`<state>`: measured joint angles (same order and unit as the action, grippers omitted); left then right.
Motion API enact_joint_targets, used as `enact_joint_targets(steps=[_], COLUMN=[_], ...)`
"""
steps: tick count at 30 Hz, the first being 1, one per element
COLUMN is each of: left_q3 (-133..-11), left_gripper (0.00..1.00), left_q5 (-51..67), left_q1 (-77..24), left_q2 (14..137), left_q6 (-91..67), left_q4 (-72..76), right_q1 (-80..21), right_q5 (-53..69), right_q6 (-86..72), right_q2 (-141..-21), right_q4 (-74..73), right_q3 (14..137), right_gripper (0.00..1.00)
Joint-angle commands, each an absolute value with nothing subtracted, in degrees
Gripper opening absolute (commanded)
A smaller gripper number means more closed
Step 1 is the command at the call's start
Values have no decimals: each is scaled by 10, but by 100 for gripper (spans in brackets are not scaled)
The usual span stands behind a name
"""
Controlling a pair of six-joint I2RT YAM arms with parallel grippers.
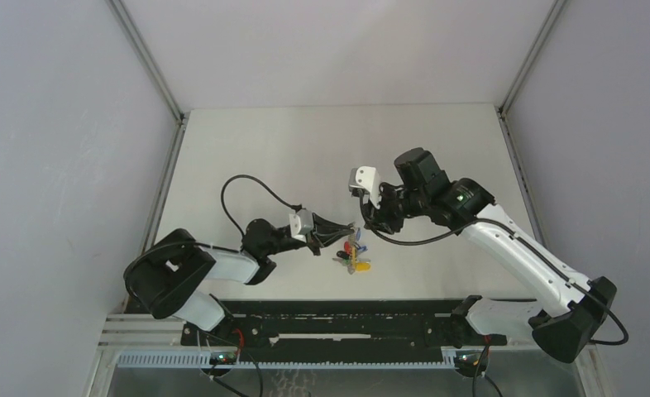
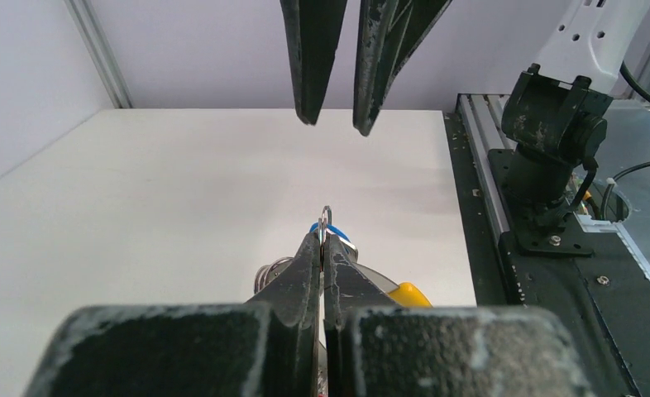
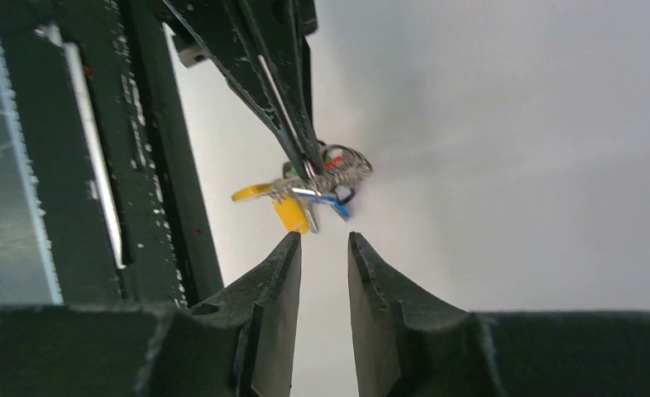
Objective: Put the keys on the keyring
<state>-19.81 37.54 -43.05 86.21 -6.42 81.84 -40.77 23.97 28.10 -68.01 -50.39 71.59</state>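
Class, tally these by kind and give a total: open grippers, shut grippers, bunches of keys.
Open grippers: 1, the right gripper
Shut grippers: 1, the left gripper, on the keyring
Bunches of keys: 1
Total: 3

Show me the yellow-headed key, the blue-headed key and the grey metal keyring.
The yellow plastic-headed key point(image 3: 291, 213): right wrist view, on its yellow head.
The blue plastic-headed key point(image 3: 336, 207): right wrist view, on its blue head.
The grey metal keyring point(image 3: 353, 174): right wrist view, on its chain-like loop.
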Motion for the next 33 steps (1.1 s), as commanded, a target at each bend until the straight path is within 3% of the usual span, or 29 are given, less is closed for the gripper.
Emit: enact_joint_targets(steps=[1,13,18,25,33], left_q3=[-193,-185,-185,-186,-180], left_gripper=[0,0,0,0,0], left_q5=[362,360,360,361,354], left_q1=[-430,-430,-430,-430,-427], left_q2=[827,809,808,809,795], left_q6=[-54,-54,-54,-56,-55], left_q4=[848,848,848,848,848], right_q1=[-392,-388,-386,-382,-375], right_q5=[336,355,353,356,349], right_q6=[255,255,258,265,266], right_q2=[-691,-722,-729,-729,-733], right_q4=[-449,-431,-435,-440,-455], right_q3=[708,693,692,693,692], right_gripper=[27,23,18,0,0])
